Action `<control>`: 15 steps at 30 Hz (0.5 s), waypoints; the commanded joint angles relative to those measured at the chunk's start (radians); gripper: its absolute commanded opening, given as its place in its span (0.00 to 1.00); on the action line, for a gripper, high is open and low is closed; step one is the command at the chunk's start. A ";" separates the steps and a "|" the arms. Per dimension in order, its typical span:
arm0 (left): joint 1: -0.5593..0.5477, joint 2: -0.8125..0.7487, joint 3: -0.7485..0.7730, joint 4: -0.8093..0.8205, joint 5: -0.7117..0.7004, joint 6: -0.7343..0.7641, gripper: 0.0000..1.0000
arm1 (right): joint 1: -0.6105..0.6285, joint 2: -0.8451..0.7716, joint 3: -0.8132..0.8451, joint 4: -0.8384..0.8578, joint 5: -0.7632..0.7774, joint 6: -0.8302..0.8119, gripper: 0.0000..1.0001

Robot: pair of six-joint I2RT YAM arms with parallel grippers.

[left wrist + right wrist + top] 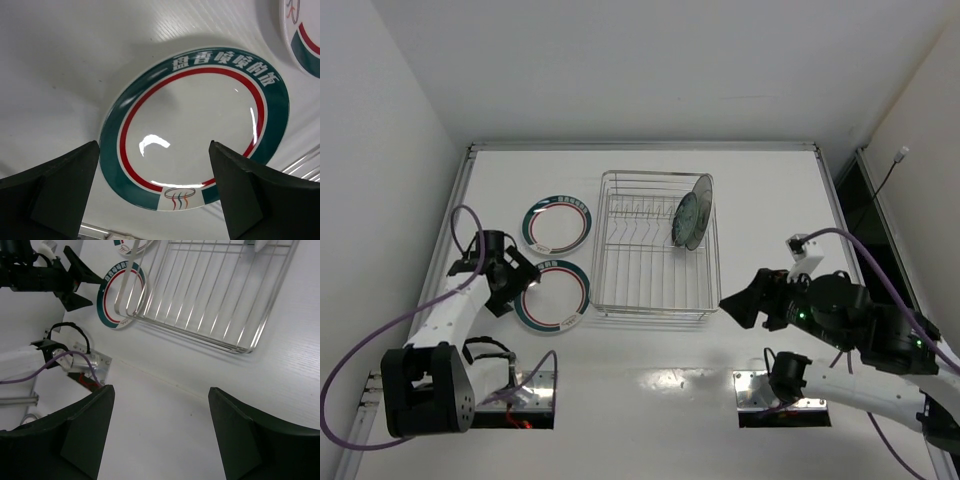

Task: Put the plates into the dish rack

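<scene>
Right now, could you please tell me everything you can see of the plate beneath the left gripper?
The near plate is round, shallow and glossy white, ceramic by its look, with a wide dark green rim band carrying white characters, a thin red ring inside it, and a small logo at one edge. It lies flat, face up, on the white table, close beside the left side of the dish rack; contact there is unclear. The left gripper hovers open over it, not gripping.

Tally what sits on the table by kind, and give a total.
Dish rack: 1
Green-rimmed plates lying flat: 2
Upright plates inside it, overlapping, apparently: 2
Total: 5
</scene>
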 commanded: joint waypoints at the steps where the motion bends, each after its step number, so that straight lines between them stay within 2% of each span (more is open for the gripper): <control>1: 0.012 0.006 0.076 -0.052 -0.088 -0.006 0.89 | -0.004 -0.007 0.026 -0.065 0.037 0.030 0.73; 2: 0.001 0.016 0.089 -0.069 -0.143 -0.015 0.89 | -0.004 -0.007 0.035 -0.065 0.037 0.030 0.73; 6: 0.001 0.109 0.089 -0.090 -0.209 -0.052 0.89 | -0.004 0.006 0.035 -0.026 0.008 0.021 0.73; 11: 0.012 0.268 0.035 -0.014 -0.165 -0.063 0.89 | -0.004 0.045 0.035 0.016 -0.016 0.010 0.73; 14: 0.012 0.287 -0.009 0.035 -0.124 -0.073 0.89 | -0.004 0.071 0.064 0.016 -0.016 -0.008 0.73; 15: 0.012 0.287 -0.019 0.069 -0.096 -0.073 0.86 | -0.004 0.080 0.064 0.016 -0.016 -0.008 0.73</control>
